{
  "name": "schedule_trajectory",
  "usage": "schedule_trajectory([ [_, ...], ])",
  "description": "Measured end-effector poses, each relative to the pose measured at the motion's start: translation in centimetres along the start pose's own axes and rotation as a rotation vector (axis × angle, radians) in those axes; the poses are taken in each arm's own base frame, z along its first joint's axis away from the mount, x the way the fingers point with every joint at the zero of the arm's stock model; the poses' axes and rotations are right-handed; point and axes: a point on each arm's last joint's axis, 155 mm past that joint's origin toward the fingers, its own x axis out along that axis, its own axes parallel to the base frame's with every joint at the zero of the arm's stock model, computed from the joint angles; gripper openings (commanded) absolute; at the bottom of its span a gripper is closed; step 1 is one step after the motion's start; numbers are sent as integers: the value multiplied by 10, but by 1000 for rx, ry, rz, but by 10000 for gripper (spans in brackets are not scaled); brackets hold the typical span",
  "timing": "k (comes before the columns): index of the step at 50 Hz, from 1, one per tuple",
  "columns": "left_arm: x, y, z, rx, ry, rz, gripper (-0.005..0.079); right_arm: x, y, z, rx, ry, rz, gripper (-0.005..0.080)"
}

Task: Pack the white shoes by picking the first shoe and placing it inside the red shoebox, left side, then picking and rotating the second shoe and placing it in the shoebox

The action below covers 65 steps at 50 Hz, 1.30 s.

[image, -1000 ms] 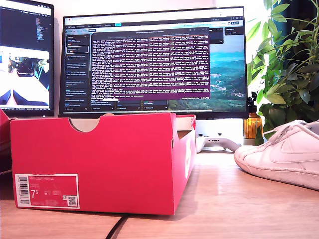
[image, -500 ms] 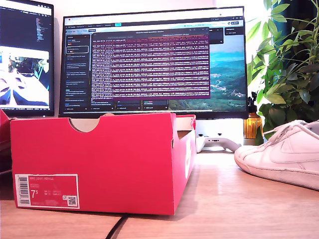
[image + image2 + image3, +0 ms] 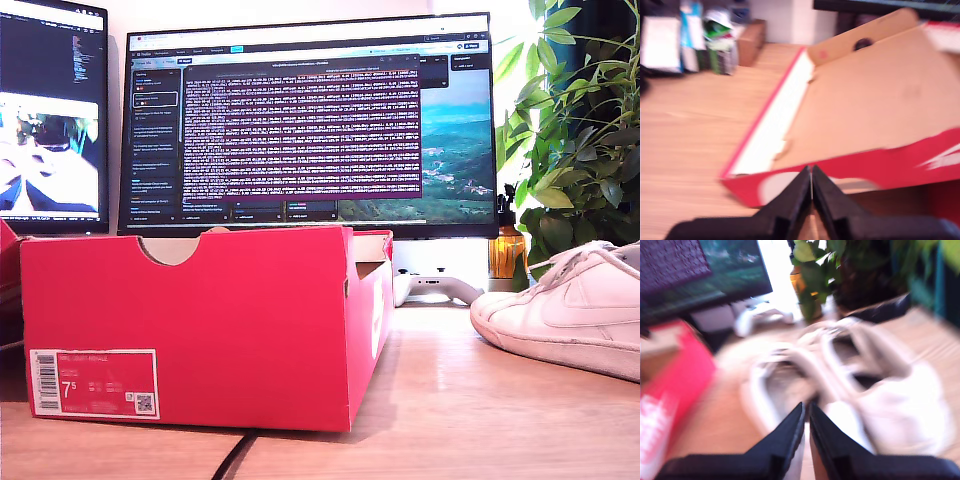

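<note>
The red shoebox (image 3: pixel 190 330) stands open on the wooden desk at the exterior view's left, its notched end and "7.5" label facing the camera. One white shoe (image 3: pixel 570 310) lies at the exterior view's right edge. No arm shows in the exterior view. My first gripper (image 3: pixel 811 182) is shut with nothing in it, hovering over the shoebox's rim (image 3: pixel 850 170) and its open lid. My second gripper (image 3: pixel 806 415) is shut and empty above the two white shoes (image 3: pixel 840 390), which lie side by side and are blurred.
A large monitor (image 3: pixel 310 125) and a second screen (image 3: pixel 50 110) stand behind the box. A leafy plant (image 3: pixel 580 120), an amber bottle (image 3: pixel 507 255) and a white game controller (image 3: pixel 435 288) sit at the back right in the exterior view. A black cable (image 3: pixel 235 455) runs under the box.
Only the monitor contents changed; the box and the shoe have not moved in the exterior view.
</note>
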Motion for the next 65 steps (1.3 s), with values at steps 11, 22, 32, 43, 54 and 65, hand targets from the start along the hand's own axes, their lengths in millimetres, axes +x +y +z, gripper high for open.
schedule_trajectory([
  [11,-3,-29,22,-187,-64,-156,-19,0,6,0,291,8,30,0],
  [22,-14,-64,43,-262,-106,-353,-19,-4,28,33,347,-97,154,-3],
  [32,-28,-86,61,-176,-126,-447,-19,-13,53,37,350,-45,262,-11],
  [43,-60,-105,110,17,-147,-438,-19,-34,73,82,244,-77,284,-11],
  [54,-58,-104,76,303,86,-414,-19,-24,73,81,123,63,210,-11],
  [65,-54,-84,10,669,359,-422,-19,-4,72,81,-25,227,152,-11],
])
